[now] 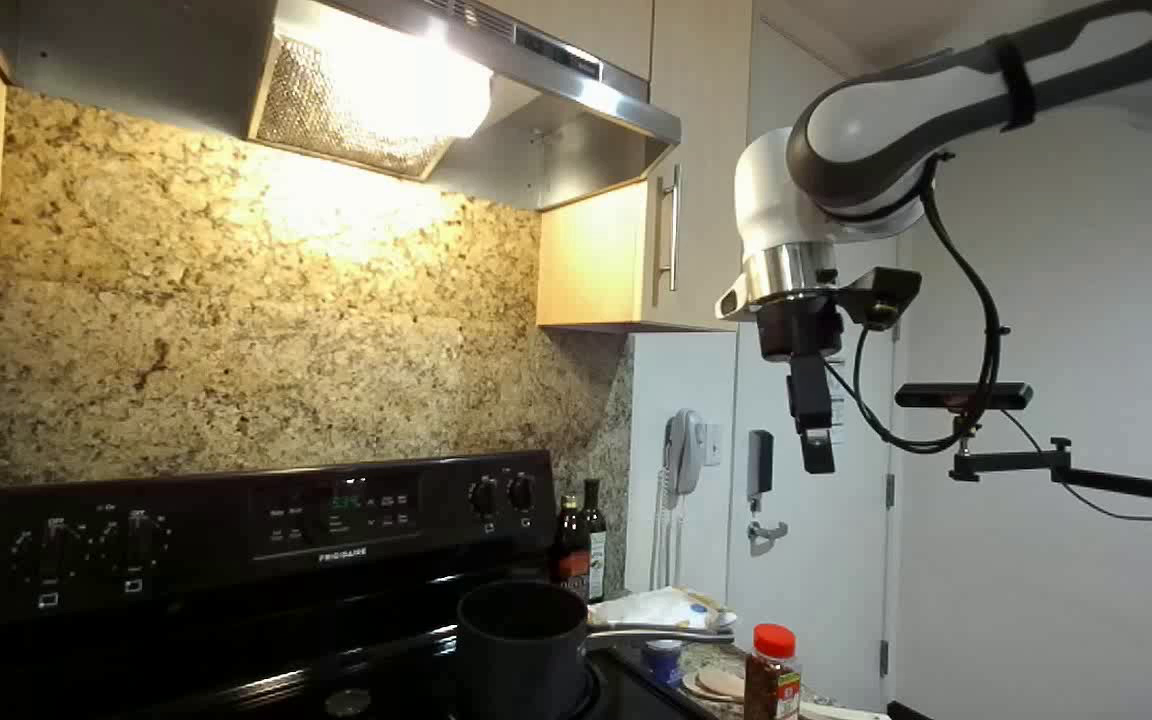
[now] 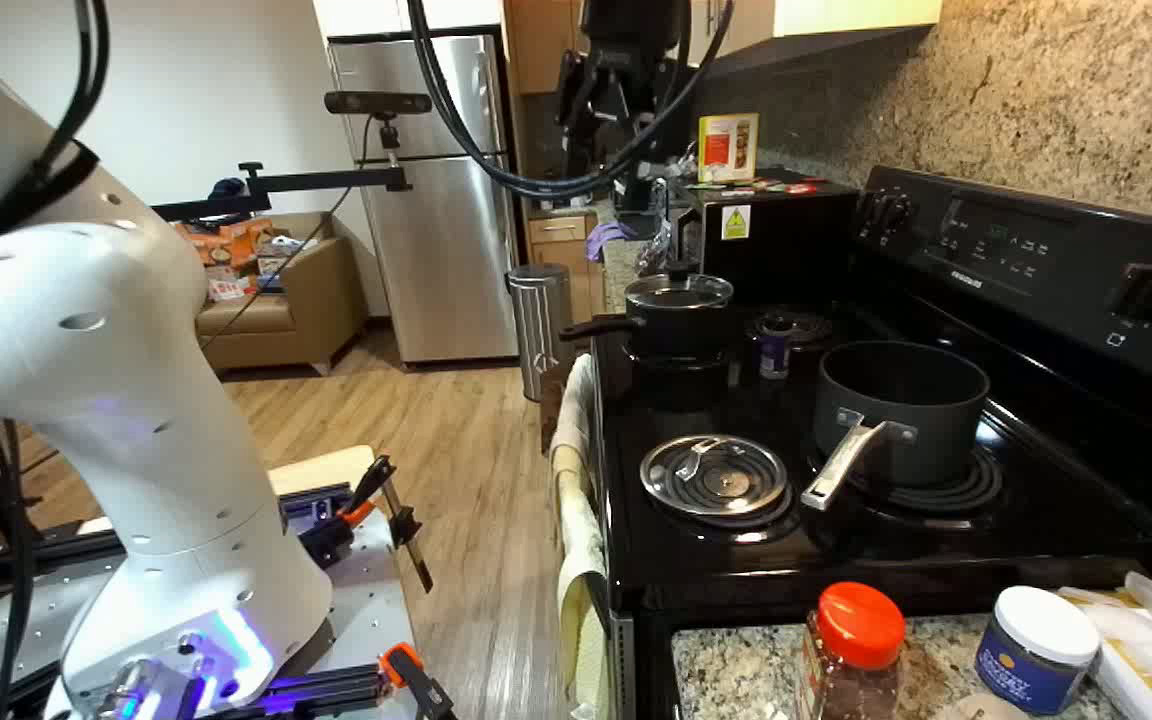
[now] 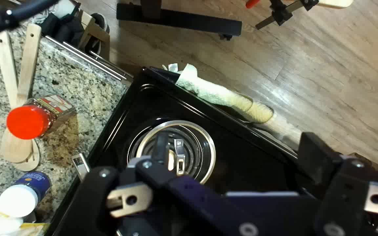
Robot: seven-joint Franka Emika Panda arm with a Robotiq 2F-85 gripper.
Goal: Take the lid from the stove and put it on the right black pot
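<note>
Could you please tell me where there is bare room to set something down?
Free patches: stovetop between the lid and the lidded pot; counter between the red-capped jar and the stovetop. Crowded: the counter by the wooden utensils and white-lidded jar.

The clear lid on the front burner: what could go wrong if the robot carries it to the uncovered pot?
The open hand may miss the lid handle, which appears much nearer one jaw in the wrist view. The lid could tilt if that slim handle is gripped unevenly. A low path might bump the pot handle, which juts out toward the counter, and turn the uncovered black pot.
</note>
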